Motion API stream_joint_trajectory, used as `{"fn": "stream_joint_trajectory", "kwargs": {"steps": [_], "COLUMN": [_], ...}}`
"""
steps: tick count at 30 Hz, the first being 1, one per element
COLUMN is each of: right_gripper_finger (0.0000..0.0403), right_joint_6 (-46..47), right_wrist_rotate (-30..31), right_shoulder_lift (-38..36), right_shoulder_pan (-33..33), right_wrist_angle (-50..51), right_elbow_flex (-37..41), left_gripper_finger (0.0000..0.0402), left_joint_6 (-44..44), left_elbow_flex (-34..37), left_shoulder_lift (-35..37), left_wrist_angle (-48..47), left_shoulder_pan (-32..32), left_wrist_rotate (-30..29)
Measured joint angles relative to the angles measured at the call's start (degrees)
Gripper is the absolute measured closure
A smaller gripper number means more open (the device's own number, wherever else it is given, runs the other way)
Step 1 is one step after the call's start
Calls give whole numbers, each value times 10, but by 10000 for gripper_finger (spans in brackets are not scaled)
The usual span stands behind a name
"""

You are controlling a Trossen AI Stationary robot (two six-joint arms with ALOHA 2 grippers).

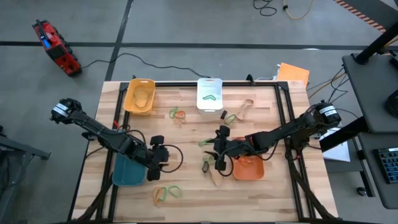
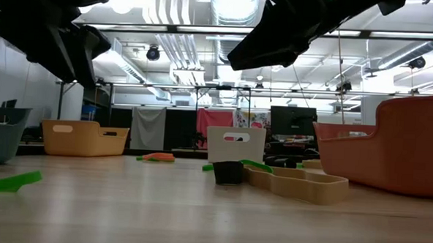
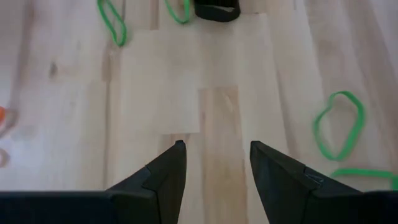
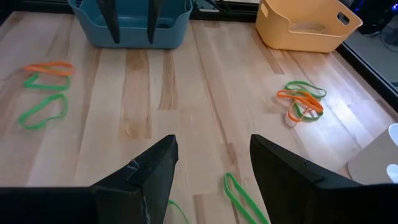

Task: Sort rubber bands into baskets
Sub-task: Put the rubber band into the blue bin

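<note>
Though white basket (image 1: pixel 209 94) already holds green band, I judge sort barely begun: loose bands (image 1: pixel 177 114) lie near it, more beyond. Left gripper (image 3: pixel 214 163), right gripper (image 4: pixel 211 163) both part open, empty.

Lab or workshop, exposed ceiling ducts (image 2: pixel 232 9) (strip-lit), monitors (image 2: pixel 293 119) — concrete floor (image 1: pixel 186 25)

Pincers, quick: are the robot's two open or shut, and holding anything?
Left pincer: open, holding nothing, over bare wood.
Right pincer: open, holding nothing, above the table.
</note>
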State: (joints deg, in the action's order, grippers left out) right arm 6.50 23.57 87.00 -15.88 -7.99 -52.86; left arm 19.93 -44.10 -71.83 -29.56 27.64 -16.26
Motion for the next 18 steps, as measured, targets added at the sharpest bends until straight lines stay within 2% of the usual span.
{"fn": "stream_joint_trajectory", "kwargs": {"steps": [8, 13, 18], "right_gripper_finger": [204, 204, 204], "right_joint_6": [-5, -11, -26], "right_wrist_rotate": [0, 0, 7], "right_shoulder_lift": [0, 0, 0], "right_shoulder_pan": [0, 0, 3], "right_wrist_angle": [0, -5, -18], "right_elbow_flex": [0, -1, -31], "left_gripper_finger": [240, 240, 240], "left_joint_6": [-23, -44, -130], "left_elbow_flex": [26, 91, 148], "left_shoulder_lift": [18, 76, 117], "left_wrist_angle": [26, 100, 214], "left_shoulder_pan": [-2, -16, -32], "left_wrist_rotate": [-42, -44, -69]}}
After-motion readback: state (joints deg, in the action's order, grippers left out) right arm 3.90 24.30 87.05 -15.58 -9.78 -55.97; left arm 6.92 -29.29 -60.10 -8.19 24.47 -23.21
